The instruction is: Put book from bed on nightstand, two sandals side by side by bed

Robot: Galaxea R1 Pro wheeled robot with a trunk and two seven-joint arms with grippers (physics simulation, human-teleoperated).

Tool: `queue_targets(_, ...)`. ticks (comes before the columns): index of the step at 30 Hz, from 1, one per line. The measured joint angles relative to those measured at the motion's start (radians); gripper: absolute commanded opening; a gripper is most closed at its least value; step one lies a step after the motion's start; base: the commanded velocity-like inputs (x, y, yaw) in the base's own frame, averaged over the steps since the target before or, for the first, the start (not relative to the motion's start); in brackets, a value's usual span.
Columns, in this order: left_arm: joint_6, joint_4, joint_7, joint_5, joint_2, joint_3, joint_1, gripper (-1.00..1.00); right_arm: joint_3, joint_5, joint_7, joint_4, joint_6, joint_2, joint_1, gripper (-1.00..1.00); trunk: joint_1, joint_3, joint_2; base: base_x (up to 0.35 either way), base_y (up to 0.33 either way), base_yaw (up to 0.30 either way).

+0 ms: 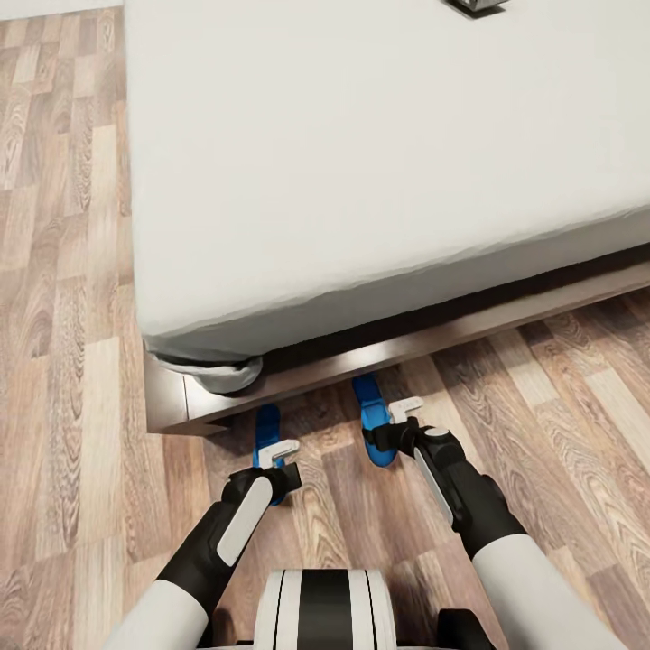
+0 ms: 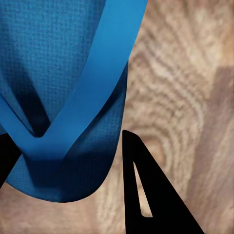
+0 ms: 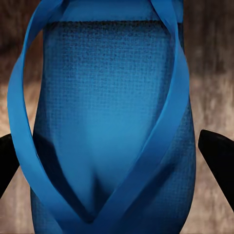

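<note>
Down at the wood-plank floor (image 1: 81, 379) just ahead of my base, both my arms reach low over the two blue sandals. My left gripper (image 1: 276, 462) hangs right above the left sandal (image 1: 267, 433); through the left wrist camera its dark fingers (image 2: 151, 195) stand apart, one on each side of the toe end of that sandal (image 2: 63, 97), where the two straps meet in a V, and nothing is clamped between them. My right gripper (image 1: 388, 433) sits over the right sandal (image 1: 370, 420); in the right wrist camera its fingertips (image 3: 217, 156) spread wide to either side of the sole (image 3: 112, 131), clear of the straps, so that claw too is open and holds nothing.

Both sandals lie flat on the planks, roughly parallel and a little apart, toes pointing back toward my base, with their far ends at the dark brown wooden bed frame (image 1: 424, 341). Neither sits inside anything.

Beyond the frame rises the pale grey-white mattress (image 1: 361, 162), its corner bulging over the frame at my left. Far across the mattress, at the upper edge of the head view, lies a small dark object (image 1: 474, 5), cut off by the picture edge; I cannot tell whether it is the book
</note>
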Motion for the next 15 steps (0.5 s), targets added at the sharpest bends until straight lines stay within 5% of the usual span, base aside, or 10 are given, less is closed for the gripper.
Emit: queue_targets(15,-0.011,0.016,0.007,-0.003,-0.001,-0.001,0.000,-1.00,0.003,-0.001,0.000,0.000,-0.001,0.000,0.004,-1.00,0.000,0.000,0.000,-0.058,-0.033,0.004)
